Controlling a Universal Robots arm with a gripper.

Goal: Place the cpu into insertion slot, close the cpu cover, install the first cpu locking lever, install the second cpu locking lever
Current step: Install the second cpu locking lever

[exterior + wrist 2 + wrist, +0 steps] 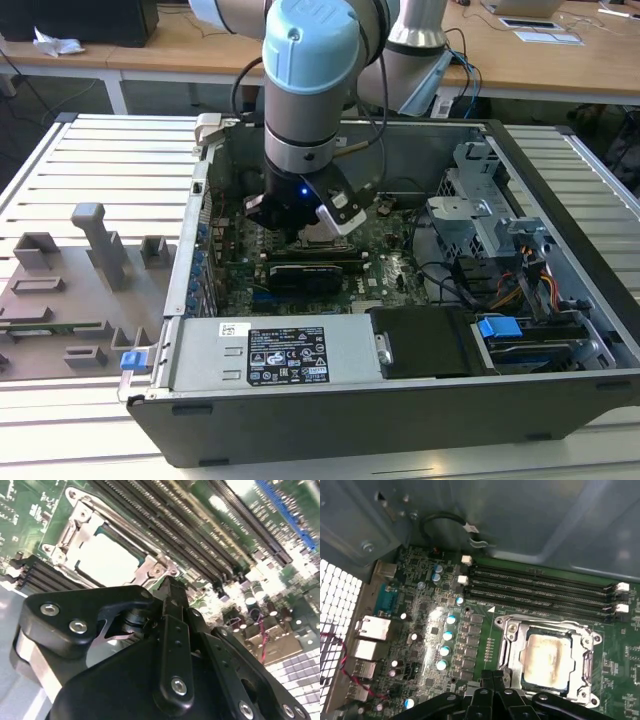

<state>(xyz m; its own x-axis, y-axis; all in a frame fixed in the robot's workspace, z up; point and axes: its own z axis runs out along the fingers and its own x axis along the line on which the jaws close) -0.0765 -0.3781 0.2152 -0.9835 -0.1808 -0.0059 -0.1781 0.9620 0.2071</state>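
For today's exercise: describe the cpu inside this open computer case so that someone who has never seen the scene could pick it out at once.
Start at the green motherboard lying in the open case, and find the long black memory slots running side by side. Just beside them sits the cpu cover, a silver metal frame, and the cpu shows through its window. It is the only pale, flat, square metal plate there.

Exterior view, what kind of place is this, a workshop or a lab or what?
Probably a robotics lab or test bench. An open computer case lies on a slatted metal table under the robot arm, grey fixtures sit beside it, and wooden desks stand behind.
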